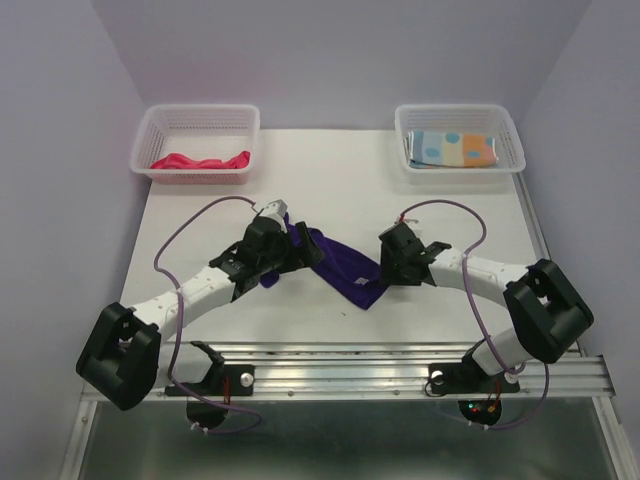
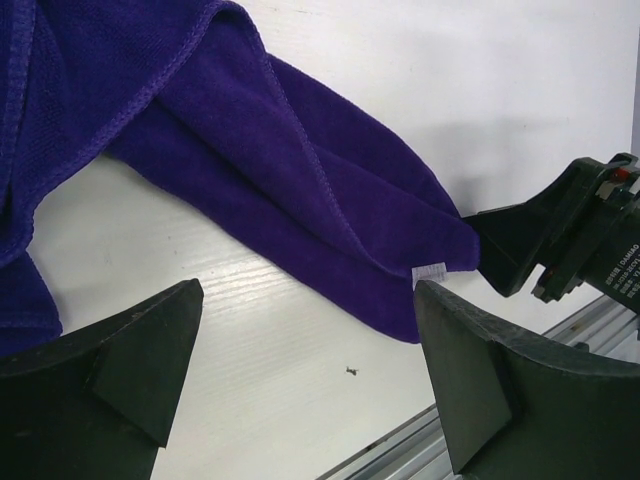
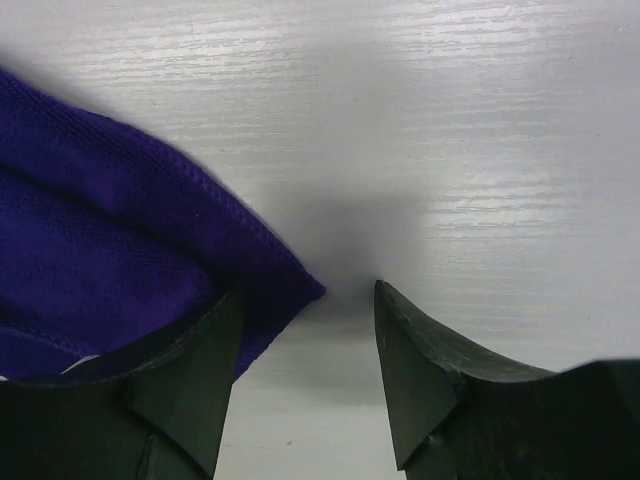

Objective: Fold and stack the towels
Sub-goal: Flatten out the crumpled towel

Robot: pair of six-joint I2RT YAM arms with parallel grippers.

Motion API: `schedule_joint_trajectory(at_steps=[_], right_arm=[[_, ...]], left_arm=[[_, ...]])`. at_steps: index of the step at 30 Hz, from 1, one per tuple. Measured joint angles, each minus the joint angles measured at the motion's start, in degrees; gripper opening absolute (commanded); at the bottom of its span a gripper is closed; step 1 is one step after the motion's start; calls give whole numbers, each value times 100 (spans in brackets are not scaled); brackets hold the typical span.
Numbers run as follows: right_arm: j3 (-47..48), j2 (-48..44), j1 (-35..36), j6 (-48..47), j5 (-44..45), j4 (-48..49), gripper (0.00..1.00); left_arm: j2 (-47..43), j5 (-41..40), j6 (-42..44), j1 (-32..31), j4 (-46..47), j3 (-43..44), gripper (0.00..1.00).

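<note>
Hovering with its fingers spread wide, the left tool [image 2: 308,300] is gripping nothing. The right tool [image 3: 308,292] is likewise standing released, its fingers straddling the corner tip of the dark purple towel [image 1: 345,272], which is lying between them. The towel is stretching in a rumpled diagonal band between the two tools, nearer the tabletop's near edge than its far one.

If the right tool closes from here, it is risking a pinch on the very tip of the corner, and so thin a hold would probably slip on lifting. The left tool, sitting beside loose folds, could catch two layers at once.

Only the overhead view is showing the bright pink-red towel [image 1: 200,161] in a white basket [image 1: 145,135] at the far left corner, and the spotted towel [image 1: 455,148] in a second basket [image 1: 512,135] at the far right corner. The left wrist view is showing the stitched hem and the small white label [image 2: 430,271].
</note>
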Motion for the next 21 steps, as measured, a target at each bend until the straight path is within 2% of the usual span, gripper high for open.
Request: schedule_joint_trajectory(at_steps=[4,5,6,7,9,12,14,17,21], right_arm=[[2,26,31,13,9,7,50],[13,52,31,17,24,15,42],[26,79,31,22,44,22,38],[61,136,31,37,81,33,29],[120,227,33,63,142,85,25],[125,260,35,146,188,208,17],[81,247,42,177,179,317,8],[-105,111,57,188,140,540,7],[-269,7,57,175,50,756,7]], left_arm=[[-7,-2,-2,0,31,-17,99],[-9,2,0,0,55,-28,99],[-9,4,0,0,79,-44,99],[-9,17,0,-4,96,-61,99],[-9,28,0,-28,116,-81,99],[-9,50,55,-251,199,-83,99],[11,85,168,-573,289,-70,99],[227,192,396,-1036,376,83,99],[1005,271,859,-1633,621,595,99]])
